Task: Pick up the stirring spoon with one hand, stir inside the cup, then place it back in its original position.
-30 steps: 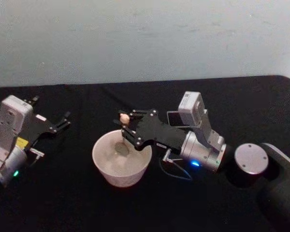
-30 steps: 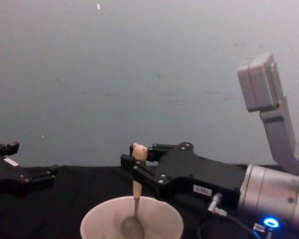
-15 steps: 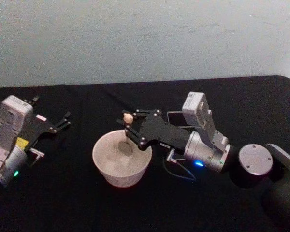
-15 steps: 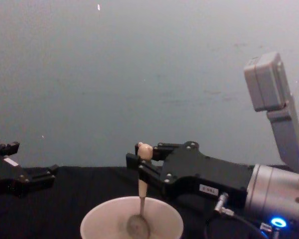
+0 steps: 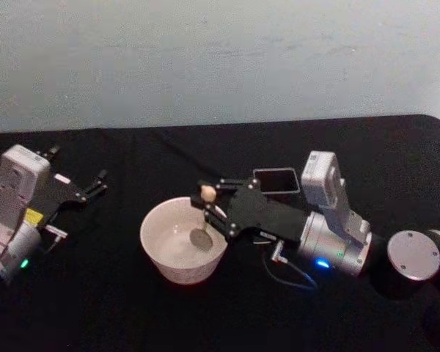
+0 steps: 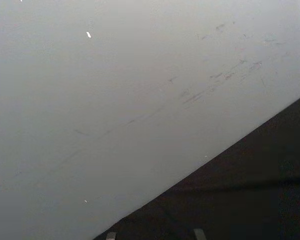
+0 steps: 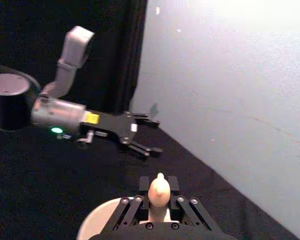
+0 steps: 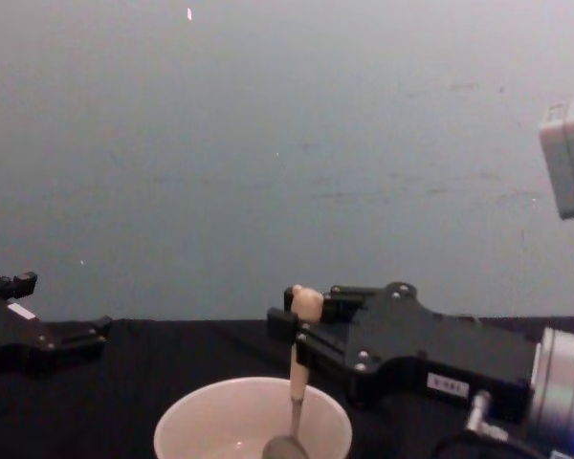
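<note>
Right claw [image 5: 209, 204] grips stirring spoon [image 5: 203, 215] dipped in cup [image 5: 158, 255]; left claw [image 5: 97, 184] idle

Cup [image 8: 185, 426] base cut off — holder [image 5: 278, 180] (partly) hidden.

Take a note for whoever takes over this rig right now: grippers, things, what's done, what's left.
Right gripper: shut on the spoon, held upright with its bowl down inside the cup.
Left gripper: open, idle, off to the cup's left.
Holder: behind the right gripper.
Done: spoon picked up and lowered into the cup.
Left: finish stirring, then put the spoon back in the holder.
</note>
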You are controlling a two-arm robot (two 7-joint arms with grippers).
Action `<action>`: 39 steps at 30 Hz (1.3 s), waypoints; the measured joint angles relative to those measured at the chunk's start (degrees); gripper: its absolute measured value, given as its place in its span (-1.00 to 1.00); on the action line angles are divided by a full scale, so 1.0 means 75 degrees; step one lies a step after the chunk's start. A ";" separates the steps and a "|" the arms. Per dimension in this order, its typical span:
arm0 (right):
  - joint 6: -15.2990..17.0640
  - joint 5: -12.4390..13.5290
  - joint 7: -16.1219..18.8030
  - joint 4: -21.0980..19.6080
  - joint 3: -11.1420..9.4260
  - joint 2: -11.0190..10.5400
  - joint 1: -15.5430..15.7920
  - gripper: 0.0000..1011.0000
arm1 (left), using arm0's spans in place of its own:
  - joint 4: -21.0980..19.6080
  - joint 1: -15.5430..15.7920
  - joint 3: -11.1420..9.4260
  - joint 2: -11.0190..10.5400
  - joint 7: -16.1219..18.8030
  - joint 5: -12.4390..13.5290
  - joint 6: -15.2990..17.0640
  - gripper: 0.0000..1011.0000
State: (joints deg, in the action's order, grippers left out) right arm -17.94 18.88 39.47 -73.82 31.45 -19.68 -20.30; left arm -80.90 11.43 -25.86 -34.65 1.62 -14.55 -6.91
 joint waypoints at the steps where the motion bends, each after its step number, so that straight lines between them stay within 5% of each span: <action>1: 0.0022 0.0037 0.0054 -0.0093 0.0019 -0.0051 0.0054 -0.58 | 0.0000 0.0000 0.0000 0.0000 0.0000 0.0000 0.0000 0.98; 10: 0.0109 0.0167 0.0227 -0.0389 0.0228 -0.0113 0.0190 -0.58 | 0.0000 0.0000 0.0000 0.0000 0.0000 0.0000 0.0000 0.98; 18: 0.0134 0.0124 0.0025 -0.0011 0.0364 0.0291 -0.0080 -0.58 | 0.0000 0.0000 0.0000 0.0000 0.0000 0.0000 0.0000 0.98; 25: 0.0119 -0.0083 -0.0396 0.0644 0.0274 0.0691 -0.0449 -0.58 | 0.0000 0.0000 0.0000 0.0000 0.0000 0.0000 0.0000 0.98; 39: 0.0061 -0.0198 -0.0520 0.0815 0.0058 0.0730 -0.0517 -0.58 | 0.0000 0.0000 0.0000 0.0000 0.0000 0.0000 0.0000 0.98</action>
State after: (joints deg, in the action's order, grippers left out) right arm -17.48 17.40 35.57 -67.71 31.88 -14.21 -24.18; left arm -80.90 11.43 -25.86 -34.65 1.62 -14.55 -6.91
